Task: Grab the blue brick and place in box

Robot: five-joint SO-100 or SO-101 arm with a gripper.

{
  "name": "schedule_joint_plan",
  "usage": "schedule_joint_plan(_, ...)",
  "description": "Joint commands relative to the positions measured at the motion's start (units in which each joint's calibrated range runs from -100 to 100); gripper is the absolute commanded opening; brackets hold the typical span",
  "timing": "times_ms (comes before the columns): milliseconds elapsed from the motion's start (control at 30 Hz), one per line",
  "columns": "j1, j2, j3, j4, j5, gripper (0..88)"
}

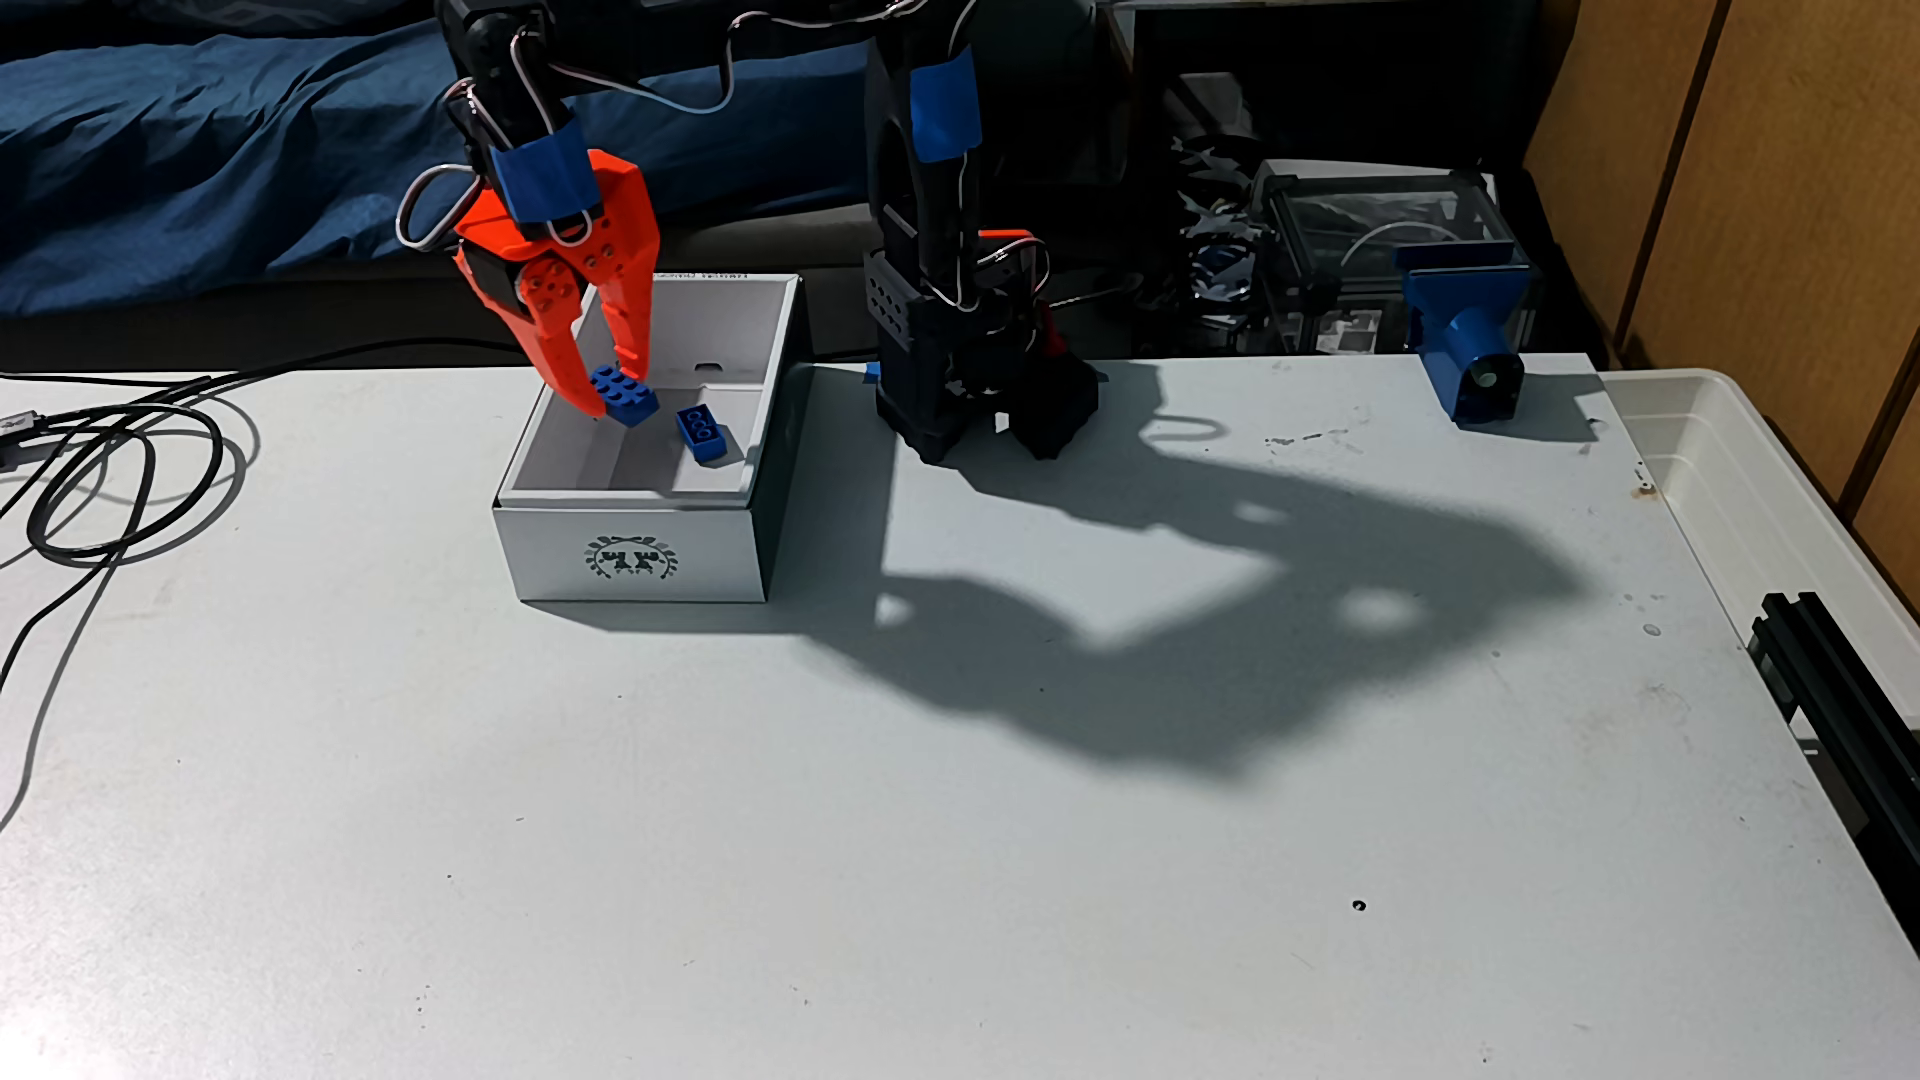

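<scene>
The pale surface (935, 831) is the biggest thing here, mostly bare, with my arm's broad shadow thrown across it to the right of the box. The box (634, 556) stands near the surface's far edge, its wreath-marked white wall facing the camera and its dark side turned toward my arm's base (956, 405), which sits just to the right of the box. Its tall walls should keep whatever goes in from rolling out, which I take to be why it was chosen as the target.

My tool (611, 397) reaches down over the box from above, near its left wall, orange fingers pointing downward. It is clenched on the blue brick (627, 396), one finger at each side, studs facing up. The brick is within the outline of the box's opening, though I cannot tell whether it already touches the floor of the box. I judge the carry to be finished and only the letting go remains.

A second blue brick (703, 431), showing round rings on its face, lies on the box floor just right of the held one, slightly apart from it. When I release, the held brick could land against this neighbour.
</scene>
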Motion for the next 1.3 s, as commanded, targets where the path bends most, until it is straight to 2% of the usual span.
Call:
schedule_joint_plan(0,1.22,-5.2,5.57,-3.75,1.76,1.3)
schedule_joint_plan(400,4.41,-18.23,28.47,-19.26,6.28,1.4)
schedule_joint_plan(600,6.79,-23.81,37.61,-23.31,9.02,10.7)
schedule_joint_plan(867,8.42,-28.54,46.3,-30.2,10.6,16.1)
schedule_joint_plan(1067,8.65,-30.74,42.93,-26.76,10.6,16.5)
schedule_joint_plan(1267,9.91,-31.33,28.38,-13.49,10.55,7.2)
